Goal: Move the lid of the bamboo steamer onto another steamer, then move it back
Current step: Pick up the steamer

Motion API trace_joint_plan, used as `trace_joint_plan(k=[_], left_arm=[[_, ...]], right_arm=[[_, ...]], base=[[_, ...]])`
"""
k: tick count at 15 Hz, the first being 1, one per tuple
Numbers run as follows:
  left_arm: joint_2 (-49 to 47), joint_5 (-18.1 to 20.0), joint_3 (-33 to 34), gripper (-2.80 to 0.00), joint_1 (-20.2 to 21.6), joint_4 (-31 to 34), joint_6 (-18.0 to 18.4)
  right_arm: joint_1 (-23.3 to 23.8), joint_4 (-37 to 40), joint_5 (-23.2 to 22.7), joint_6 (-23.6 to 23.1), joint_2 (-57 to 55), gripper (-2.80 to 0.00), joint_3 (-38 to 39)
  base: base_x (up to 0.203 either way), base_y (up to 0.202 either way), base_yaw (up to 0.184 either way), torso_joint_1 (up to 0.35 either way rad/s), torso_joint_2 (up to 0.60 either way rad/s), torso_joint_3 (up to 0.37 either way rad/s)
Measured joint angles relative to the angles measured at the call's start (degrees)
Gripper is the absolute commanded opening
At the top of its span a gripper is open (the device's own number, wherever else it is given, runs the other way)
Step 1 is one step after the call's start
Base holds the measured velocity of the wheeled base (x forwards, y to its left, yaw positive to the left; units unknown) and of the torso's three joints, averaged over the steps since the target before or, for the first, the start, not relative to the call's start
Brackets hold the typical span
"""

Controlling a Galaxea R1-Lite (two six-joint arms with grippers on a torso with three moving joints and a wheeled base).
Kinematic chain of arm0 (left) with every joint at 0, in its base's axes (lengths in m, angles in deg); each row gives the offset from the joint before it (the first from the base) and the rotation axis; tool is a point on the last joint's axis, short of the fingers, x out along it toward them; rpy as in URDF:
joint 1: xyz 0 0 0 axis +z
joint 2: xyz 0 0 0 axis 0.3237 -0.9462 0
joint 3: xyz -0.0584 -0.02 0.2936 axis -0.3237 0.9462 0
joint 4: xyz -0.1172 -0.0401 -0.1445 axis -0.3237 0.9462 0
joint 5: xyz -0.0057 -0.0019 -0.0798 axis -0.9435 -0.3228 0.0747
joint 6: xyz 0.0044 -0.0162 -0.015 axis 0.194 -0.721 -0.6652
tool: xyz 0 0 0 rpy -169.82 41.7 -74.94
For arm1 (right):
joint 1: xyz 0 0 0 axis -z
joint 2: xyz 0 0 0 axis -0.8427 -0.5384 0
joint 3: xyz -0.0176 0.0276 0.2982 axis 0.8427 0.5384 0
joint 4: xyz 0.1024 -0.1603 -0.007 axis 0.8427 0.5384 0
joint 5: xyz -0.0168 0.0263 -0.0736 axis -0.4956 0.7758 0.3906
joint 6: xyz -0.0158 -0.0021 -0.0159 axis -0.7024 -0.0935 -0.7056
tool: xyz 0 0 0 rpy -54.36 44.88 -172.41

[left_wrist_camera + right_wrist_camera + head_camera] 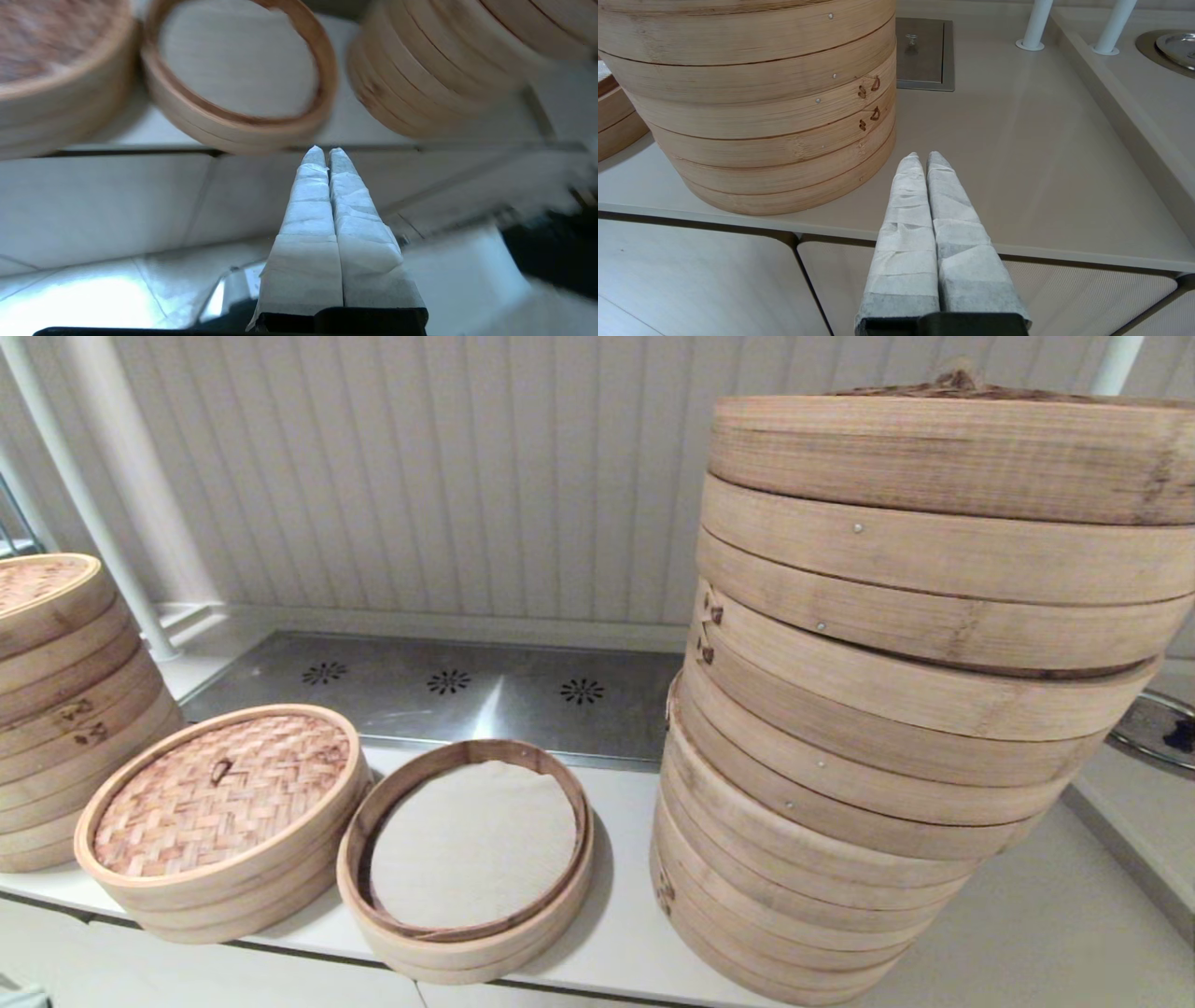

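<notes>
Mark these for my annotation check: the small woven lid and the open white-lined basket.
small reddish-brown woven bamboo lid (219,793): head view, woven top.
shallow pale bamboo basket with white liner (551,887): head view, front rim.

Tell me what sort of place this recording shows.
Probably a commercial kitchen or dim sum counter: a tall stack of huge bamboo steamers, a steel panel with flower-shaped vents set into the counter, and smaller steamer baskets.

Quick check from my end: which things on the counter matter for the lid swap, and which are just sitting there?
In the job: bamboo steamer lid on its basket; open small steamer with white liner; left pincer, shut, off the counter's front edge.

Just there: huge steamer stack; medium stack; metal vent panel; right pincer, shut, parked.
</notes>
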Motion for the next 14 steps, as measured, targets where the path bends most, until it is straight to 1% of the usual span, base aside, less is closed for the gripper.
trace_joint_plan(k=[2, 3, 5, 6, 8, 11, 14], left_arm=[[3.2, -0.4, 0.4, -2.8, -4.4, 2.2, -0.2], [5.2, -1.4, 1.7, -2.8, -5.4, 2.1, 0.0], [9.4, -5.0, 6.9, -2.8, -6.5, -0.8, 0.3], [11.2, -6.9, 10.5, -2.8, -6.8, -3.3, 0.5], [13.7, -9.3, 17.8, -2.8, -7.1, -8.9, 0.7], [16.0, -10.9, 27.7, -2.8, -7.3, -18.3, 0.7], [17.7, -12.0, 34.0, -2.8, -7.3, -25.6, 0.7]], right_arm=[[0.0, 0.0, 0.0, 0.0, 0.0, -2.8, 0.0], [0.0, 0.0, 0.0, 0.0, 0.0, -2.8, 0.0], [0.0, 0.0, 0.0, 0.0, 0.0, -2.8, 0.0], [0.0, 0.0, 0.0, 0.0, 0.0, -2.8, 0.0], [0.0, 0.0, 0.0, 0.0, 0.0, -2.8, 0.0], [0.0, 0.0, 0.0, 0.0, 0.0, -2.8, 0.0], [0.0, 0.0, 0.0, 0.0, 0.0, -2.8, 0.0]], base=[[0.0, 0.0, 0.0, 0.0, 0.0, 0.0], [0.0, 0.0, 0.0, 0.0, 0.0, 0.0], [0.0, 0.0, 0.0, 0.0, 0.0, 0.0], [0.0, 0.0, 0.0, 0.0, 0.0, 0.0], [0.0, 0.0, 0.0, 0.0, 0.0, 0.0], [0.0, 0.0, 0.0, 0.0, 0.0, 0.0], [0.0, 0.0, 0.0, 0.0, 0.0, 0.0]])
